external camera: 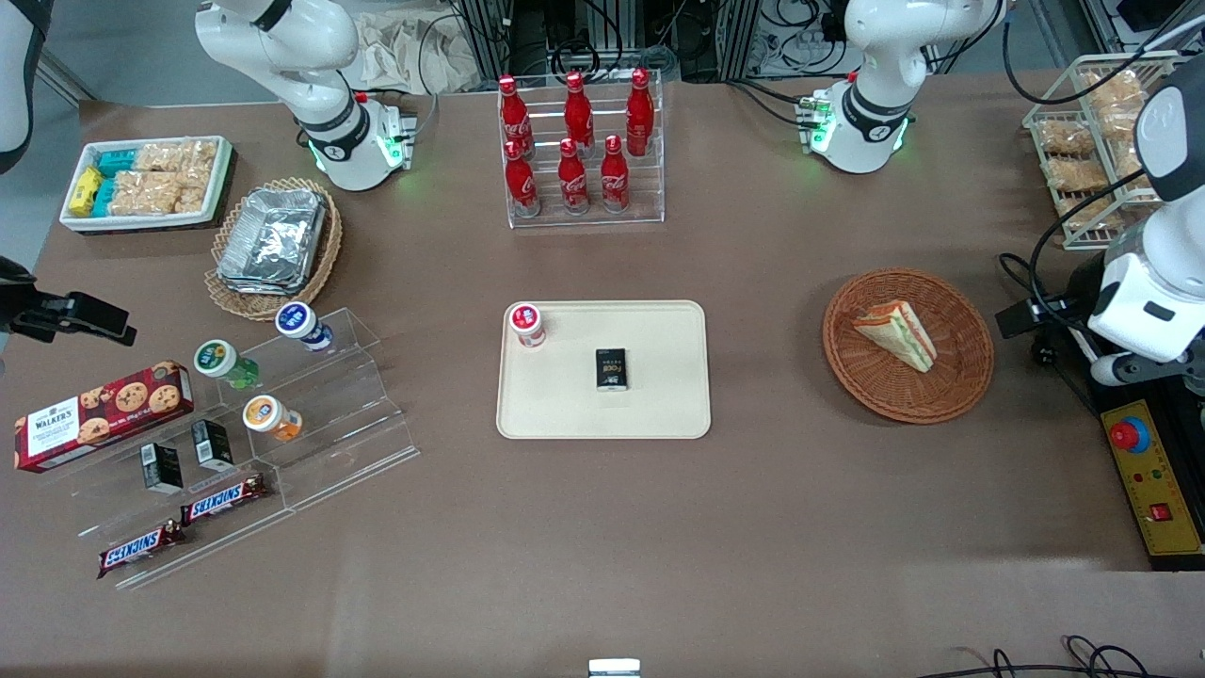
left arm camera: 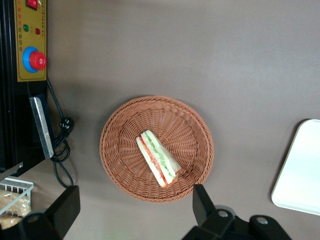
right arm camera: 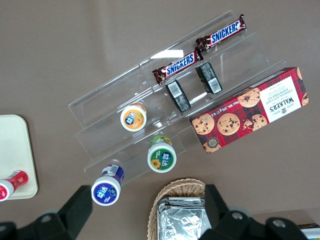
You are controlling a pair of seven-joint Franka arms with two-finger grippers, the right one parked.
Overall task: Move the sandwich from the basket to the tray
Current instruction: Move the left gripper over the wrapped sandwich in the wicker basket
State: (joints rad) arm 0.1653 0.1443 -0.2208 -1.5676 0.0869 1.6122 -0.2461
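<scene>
Brown table: sandwich point(left arm camera: 158, 164) lies diagonally in basket point(left arm camera: 125, 131) (pincer point(left arm camera: 135, 210) spread above).

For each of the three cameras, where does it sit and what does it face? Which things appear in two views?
Front view: high, facing both arms, over the whole table; arm bases show.
Left wrist view: looks down on the sandwich in the basket; the open gripper hovers above.
Right wrist view: looks down on a snack stand; parked fingers show.
Shared: front and left wrist both show sandwich, basket and tray.
</scene>
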